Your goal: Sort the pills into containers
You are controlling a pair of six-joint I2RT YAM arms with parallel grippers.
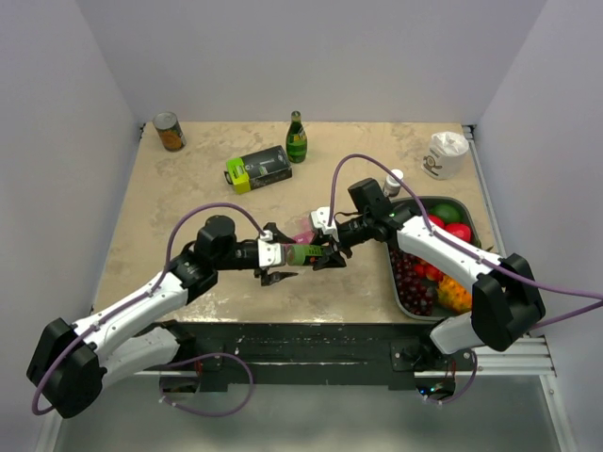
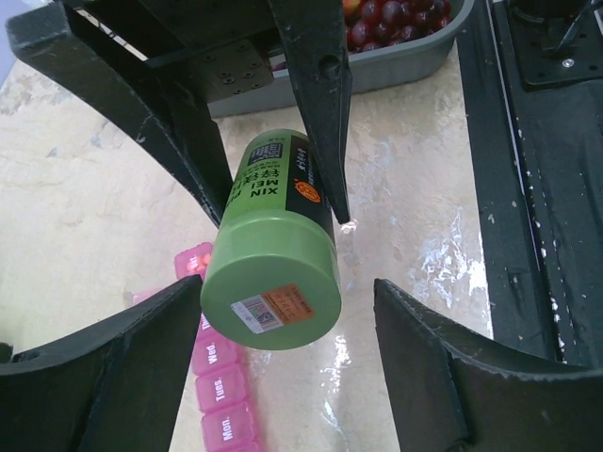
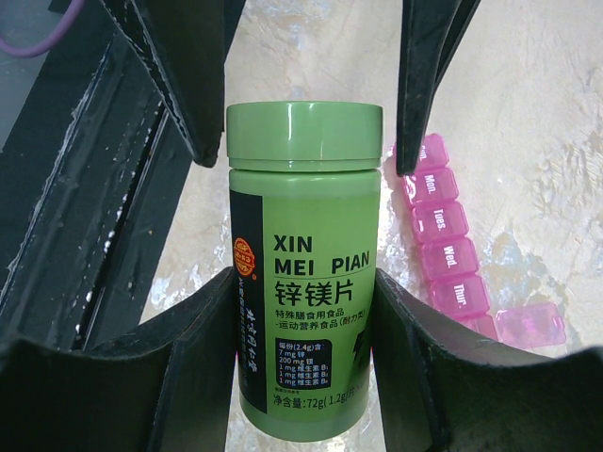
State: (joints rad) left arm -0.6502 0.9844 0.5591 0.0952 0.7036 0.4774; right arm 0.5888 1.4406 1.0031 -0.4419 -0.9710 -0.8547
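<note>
Seven-odd square compartments form the translucent pink plastic pill-organiser strip, flat, central on the beige marbled table. Just near of it the right gripper clamps the green plastic pill bottle level — the left gripper, spread wide, straddles its cap, likely to unscrew it.

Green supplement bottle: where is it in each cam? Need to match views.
Top external: green bottle lying sideways, centre of the picture.
Left wrist: centre, cap end toward the camera.
Right wrist: centre, cap up, label readable.
Shared landmark: pink pill organiser, just behind the bottle; lower left; right.
</note>
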